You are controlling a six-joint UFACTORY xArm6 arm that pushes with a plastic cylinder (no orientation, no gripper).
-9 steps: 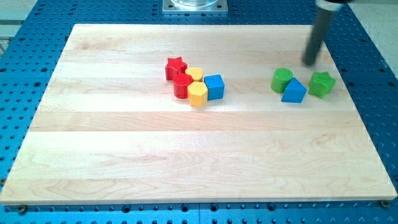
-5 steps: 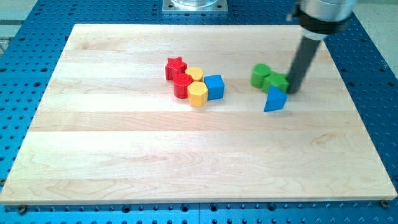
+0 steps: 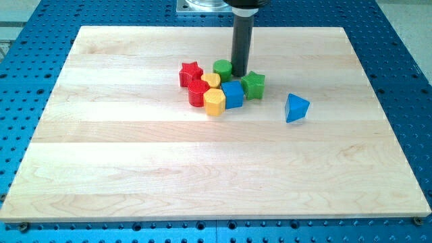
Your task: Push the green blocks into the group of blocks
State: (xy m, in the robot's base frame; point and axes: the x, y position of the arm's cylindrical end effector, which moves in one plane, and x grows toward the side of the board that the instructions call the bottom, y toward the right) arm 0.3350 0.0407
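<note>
My tip (image 3: 239, 73) is between the two green blocks at the upper right of the cluster. The green cylinder (image 3: 221, 67) sits just to its left, touching the yellow block (image 3: 211, 80). The green star (image 3: 254, 84) sits just to its right, touching the blue cube (image 3: 232, 94). The cluster also holds a red star (image 3: 191, 73), a red cylinder (image 3: 197, 93) and a yellow hexagon (image 3: 214, 102).
A blue triangular block (image 3: 295, 107) lies alone to the right of the cluster. The wooden board (image 3: 135, 175) rests on a blue perforated table (image 3: 27, 40). The arm's grey base (image 3: 202, 7) is at the view's top edge.
My tip has swept left across the board, carrying both green blocks from the right side into the cluster. The blue triangle stayed behind on the right.
</note>
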